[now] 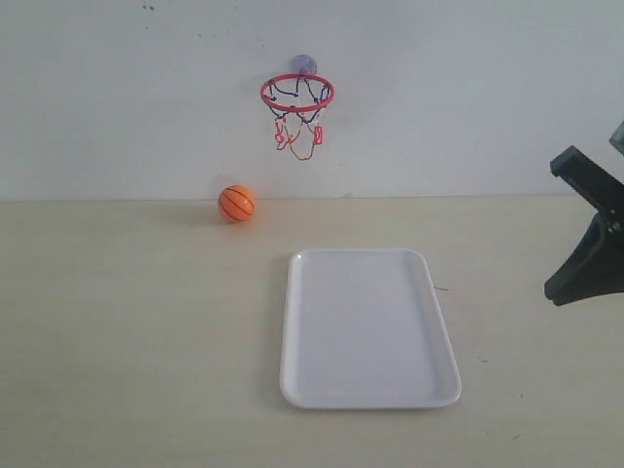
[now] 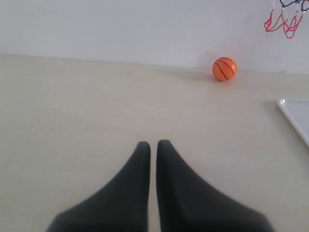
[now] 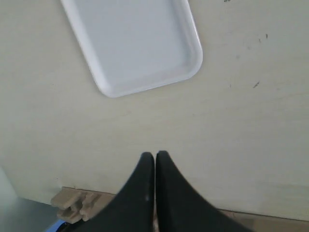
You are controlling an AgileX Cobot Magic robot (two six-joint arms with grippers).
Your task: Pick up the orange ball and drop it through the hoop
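Observation:
The orange ball [image 1: 236, 204] rests on the table against the back wall, left of the hoop [image 1: 297, 95], whose red ring and net hang from a suction cup stuck on the wall. From the left wrist the ball [image 2: 224, 68] lies far ahead, and only the net's lower strings of the hoop [image 2: 283, 23] show. My left gripper [image 2: 153, 143] is shut and empty, low over bare table; it is out of the exterior view. My right gripper [image 3: 155, 154] is shut too, holding nothing. Its arm shows dark at the right edge, and the right gripper [image 1: 561, 294] tips are plain to see there.
A white rectangular tray [image 1: 292, 322] lies flat at the table's centre, below and in front of the hoop. The same tray [image 3: 193, 43] shows in the right wrist view, where the table's edge [image 3: 270, 212] runs close behind my fingers.

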